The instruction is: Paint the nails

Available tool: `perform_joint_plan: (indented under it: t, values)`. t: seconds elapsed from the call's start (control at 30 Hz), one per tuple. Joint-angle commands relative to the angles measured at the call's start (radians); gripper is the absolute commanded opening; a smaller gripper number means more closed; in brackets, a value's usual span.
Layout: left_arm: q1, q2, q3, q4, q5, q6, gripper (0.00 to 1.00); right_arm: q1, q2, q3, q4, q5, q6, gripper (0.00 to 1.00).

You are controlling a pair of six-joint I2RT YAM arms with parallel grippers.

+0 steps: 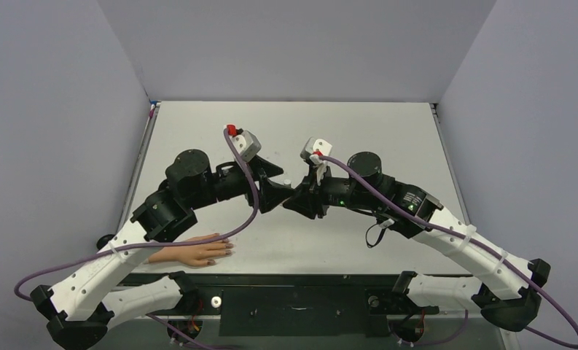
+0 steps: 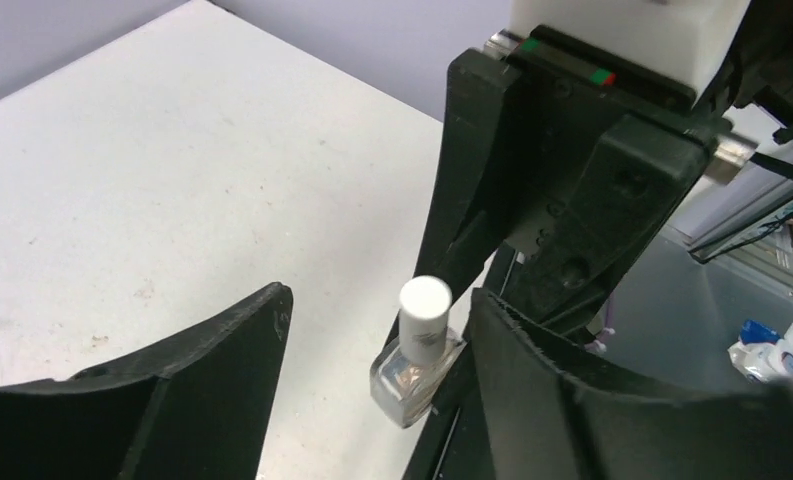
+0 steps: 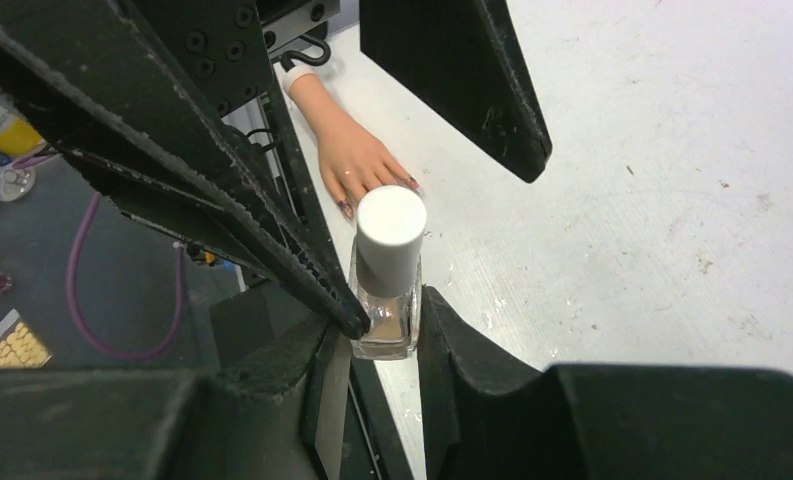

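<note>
White links [image 1: 118,254] at lower frame corners; black joint housings [image 1: 189,173] mid-frame. Purple cables [image 1: 254,197] trail both arms. Right gripper [image 3: 387,320] black, wedge-fingered.

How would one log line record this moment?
right jaws: shut on bottle | left jaws: open around cap | fake hand: untouched

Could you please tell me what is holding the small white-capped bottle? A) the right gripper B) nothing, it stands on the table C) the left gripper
A: in the right wrist view the right gripper clamps the glass body of the bottle, while the left gripper stands wide open.
</note>
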Motion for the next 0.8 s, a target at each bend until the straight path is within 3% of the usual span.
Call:
perform_joint_plan:
  t: [0.0,0.03,0.1,0.23,0.37,0.47,0.77]
  values:
    - [-0.011,-0.042,0.026,-0.015,0.128,0.038,0.74,-0.008,-0.045,0.037,0.061,-0.019,0.006,0.00]
    - [-0.011,-0.050,0.033,-0.020,0.144,0.052,0.83,-0.009,-0.057,0.035,0.058,-0.025,0.004,0.00]
    - [-0.007,-0.060,0.064,-0.077,0.179,0.093,0.88,-0.009,-0.077,0.023,0.052,-0.054,-0.004,0.00]
    - [0.012,-0.069,0.144,-0.153,0.266,0.150,0.87,-0.008,-0.111,0.003,0.039,-0.130,-0.029,0.00]
    - [0.049,-0.064,0.193,-0.191,0.389,0.157,0.79,-0.008,-0.132,0.007,0.022,-0.206,-0.055,0.00]
    - [0.091,-0.059,0.198,-0.175,0.475,0.126,0.66,-0.008,-0.145,0.010,0.015,-0.267,-0.068,0.00]
    - [0.149,-0.056,0.092,0.125,0.668,-0.096,0.52,-0.007,-0.148,0.026,0.012,-0.358,-0.086,0.00]
